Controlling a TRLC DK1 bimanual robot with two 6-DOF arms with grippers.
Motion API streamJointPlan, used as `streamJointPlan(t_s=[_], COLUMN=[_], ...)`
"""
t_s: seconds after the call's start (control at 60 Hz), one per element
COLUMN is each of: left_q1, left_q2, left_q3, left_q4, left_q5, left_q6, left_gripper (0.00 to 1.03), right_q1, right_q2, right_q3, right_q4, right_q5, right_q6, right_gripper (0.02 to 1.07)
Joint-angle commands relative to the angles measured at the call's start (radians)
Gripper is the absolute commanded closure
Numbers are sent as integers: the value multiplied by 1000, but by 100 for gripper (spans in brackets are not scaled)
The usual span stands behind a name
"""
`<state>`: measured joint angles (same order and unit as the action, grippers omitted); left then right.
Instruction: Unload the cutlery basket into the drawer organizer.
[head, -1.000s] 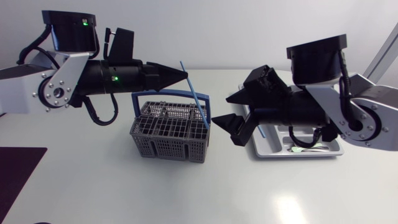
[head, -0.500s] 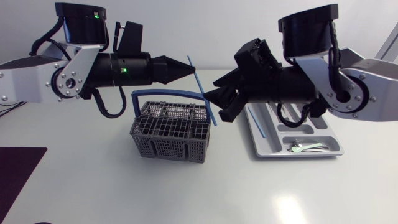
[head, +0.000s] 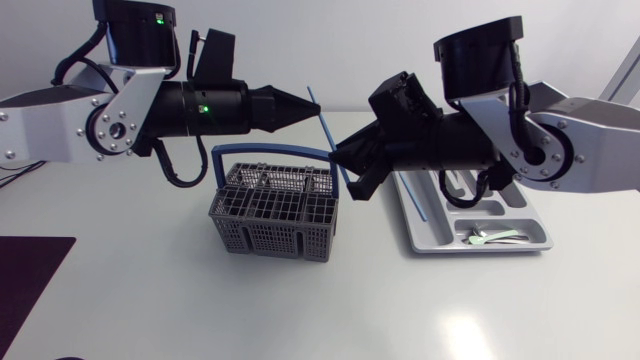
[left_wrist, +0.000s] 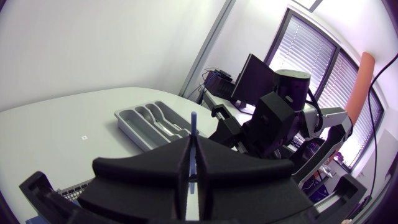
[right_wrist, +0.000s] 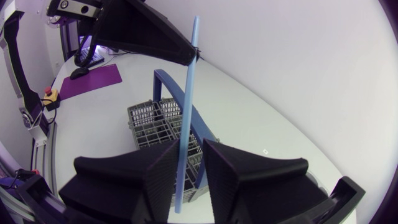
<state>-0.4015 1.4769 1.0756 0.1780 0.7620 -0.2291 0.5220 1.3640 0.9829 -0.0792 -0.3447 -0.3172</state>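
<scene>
The left gripper (head: 303, 104) is clamped on the upper part of a blue straw (head: 322, 118), which hangs tilted in the air above the right end of the grey cutlery basket (head: 270, 215). The right gripper (right_wrist: 191, 144) has its fingers spread either side of the straw's lower part, not pinching it. Right of the basket lies the drawer organizer (head: 415, 235), with some cutlery (head: 490, 237) in its near compartment.

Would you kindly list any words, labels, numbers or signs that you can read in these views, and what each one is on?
None: no readable text shows in any view.
The cutlery basket, the drawer organizer and the blue stick carry no visible print.
The green lamps on the left arm are lights, not signs.
</scene>
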Motion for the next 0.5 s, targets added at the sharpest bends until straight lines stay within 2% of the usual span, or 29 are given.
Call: streamJointPlan(t_s=[0.0, 0.083, 0.267, 0.333, 0.4, 0.483], left_q1=[-10, -10, -8, -8, -7, 0], left_q2=[22, 22, 14, 13, 6, -7], left_q3=[37, 35, 38, 44, 53, 72], left_q4=[5, 5, 3, 5, 6, 6], left_q5=[14, 14, 14, 14, 14, 14], left_q6=[-29, -29, -30, -36, -44, -59], left_gripper=[100, 100, 98, 85, 65, 28], right_q1=[6, 6, 3, 4, 7, 7], right_q2=[17, 12, 3, -5, -13, -23], right_q3=[17, 13, 17, 14, 8, 0], right_q4=[-8, -10, -37, -47, -60, -68], right_q5=[1, -5, -30, -34, -36, -36], right_q6=[26, 24, 20, 18, 13, 10], right_gripper=[86, 93, 98, 98, 98, 98])
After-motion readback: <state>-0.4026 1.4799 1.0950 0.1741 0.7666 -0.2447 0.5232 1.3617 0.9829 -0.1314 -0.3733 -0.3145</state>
